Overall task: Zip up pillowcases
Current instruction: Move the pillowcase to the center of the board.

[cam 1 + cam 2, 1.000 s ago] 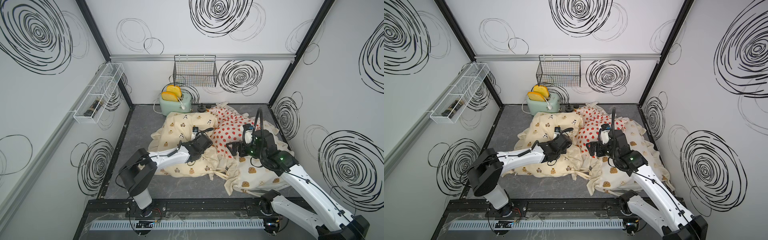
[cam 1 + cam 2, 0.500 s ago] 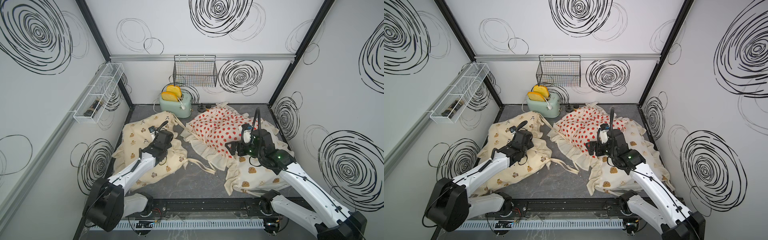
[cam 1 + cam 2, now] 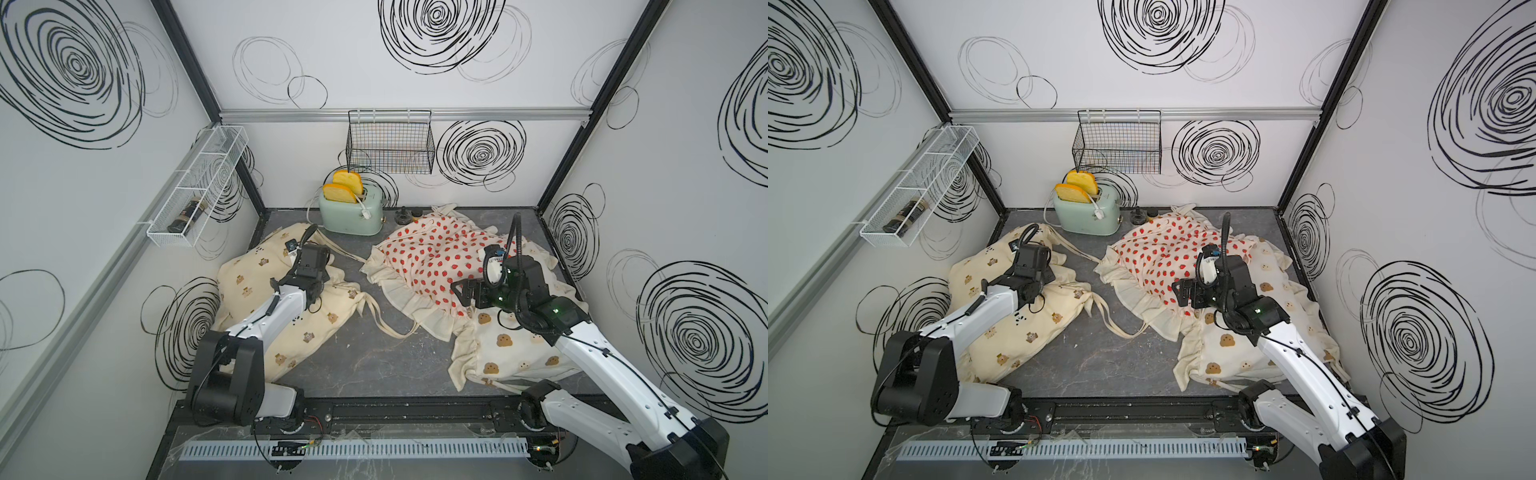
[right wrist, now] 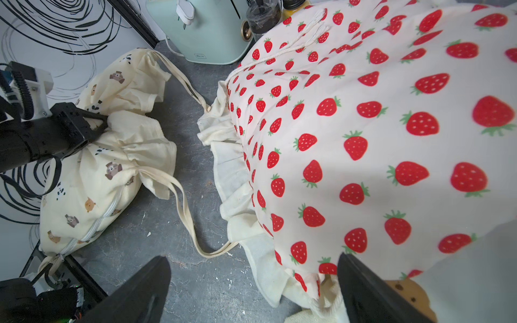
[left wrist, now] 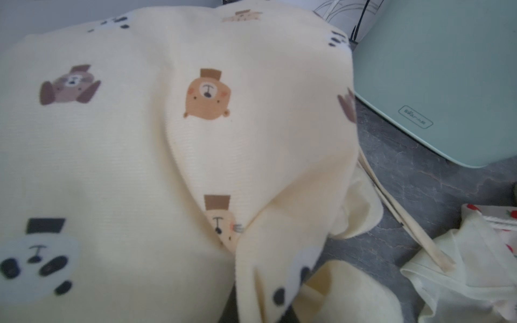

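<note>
It was a lab test cell — white walls (image 3: pixel 353 54) scrawled with black swirls (image 3: pixel 436 14). Black frame posts (image 3: pixel 568 153) boxed it in.

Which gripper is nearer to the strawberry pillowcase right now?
Right. The right gripper hangs open over the ruffle of the strawberry pillowcase; the left gripper pinches the panda pillowcase, across bare floor.

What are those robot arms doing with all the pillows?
Two robot arms are handling pillowcases. The left gripper pinches the cream bear-and-panda pillowcase. The right gripper hangs open over the frilly edge of the strawberry pillowcase, holding nothing. The brown-bear pillowcase lies partly under the strawberry one.
</note>
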